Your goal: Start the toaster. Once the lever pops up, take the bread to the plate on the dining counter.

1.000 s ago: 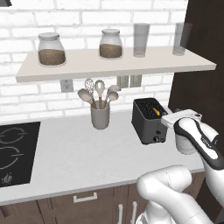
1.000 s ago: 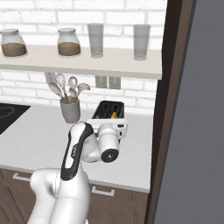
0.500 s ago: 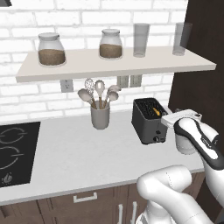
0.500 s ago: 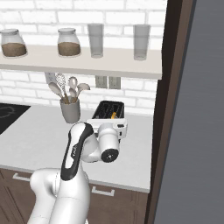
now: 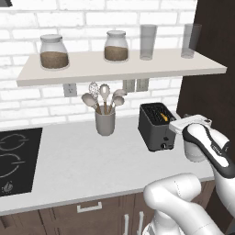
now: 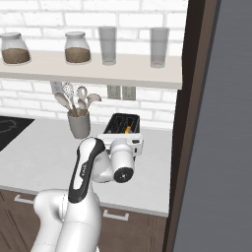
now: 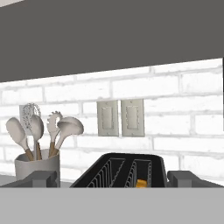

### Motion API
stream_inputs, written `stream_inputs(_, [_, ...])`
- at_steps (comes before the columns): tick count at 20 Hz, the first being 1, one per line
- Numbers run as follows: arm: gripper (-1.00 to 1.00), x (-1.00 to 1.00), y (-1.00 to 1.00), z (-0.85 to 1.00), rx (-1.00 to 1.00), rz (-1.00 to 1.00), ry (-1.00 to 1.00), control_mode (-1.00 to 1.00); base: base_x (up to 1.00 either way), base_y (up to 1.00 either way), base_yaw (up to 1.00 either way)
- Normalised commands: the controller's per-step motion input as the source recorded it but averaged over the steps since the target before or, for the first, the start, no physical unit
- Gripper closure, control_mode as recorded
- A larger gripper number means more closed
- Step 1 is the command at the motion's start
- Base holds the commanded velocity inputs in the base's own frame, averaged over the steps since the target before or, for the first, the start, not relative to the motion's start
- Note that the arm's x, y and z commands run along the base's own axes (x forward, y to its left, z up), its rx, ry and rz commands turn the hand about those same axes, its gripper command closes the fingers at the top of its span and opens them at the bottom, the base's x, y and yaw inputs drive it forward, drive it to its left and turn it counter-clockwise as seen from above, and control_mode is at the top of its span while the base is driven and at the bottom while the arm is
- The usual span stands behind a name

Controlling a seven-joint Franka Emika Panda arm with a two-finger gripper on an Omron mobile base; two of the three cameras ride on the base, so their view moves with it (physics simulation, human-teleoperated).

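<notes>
**Open claw level with the toaster's top**

The toaster (image 5: pixel 156 126) stands on the white counter (image 5: pixel 78 160) against the brick wall, right of the grey utensil cup (image 5: pixel 105 122) and close to the dark cabinet side (image 6: pixel 189 123). A bit of yellow bread (image 5: pixel 164 118) shows in its right-hand slot, sunk low (from the hand camera only a small orange corner (image 7: pixel 140 183) peeks above the wire guides). A small round knob (image 5: pixel 163 146) sits low on the toaster's front.

The gripper (image 7: pixel 112 179) hovers just in front of the toaster, pointing at the wall. Its two fingertips (image 7: pixel 41 178) stand wide apart, one on each side of the toaster's top (image 7: pixel 120 170) in the hand view, and nothing is between them; they hold nothing. In the left base view the white hand (image 5: pixel 189 123) is just beside the toaster's right front corner; whether it touches cannot be told.

Above, a shelf (image 5: pixel 124 69) carries two jars (image 5: pixel 53 51) and two glasses (image 5: pixel 148 42). A black cooktop (image 5: pixel 13 160) lies at the counter's left end.
</notes>
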Motion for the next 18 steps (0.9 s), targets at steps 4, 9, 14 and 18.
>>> stream_inputs(4, [-1.0, 0.0, 0.0, 0.0, 0.0, 0.0, 0.0, -1.0, 0.0, 0.0, 0.0])
stream_inputs(9, [-1.0, 0.0, 0.0, 0.0, 0.0, 0.0, 0.0, -1.0, 0.0, 0.0, 0.0])
stream_inputs(14, [-1.0, 0.0, 0.0, 0.0, 0.0, 0.0, 0.0, -1.0, 0.0, 0.0, 0.0])
stream_inputs(18, [-1.0, 0.0, 0.0, 0.0, 0.0, 0.0, 0.0, -1.0, 0.0, 0.0, 0.0])
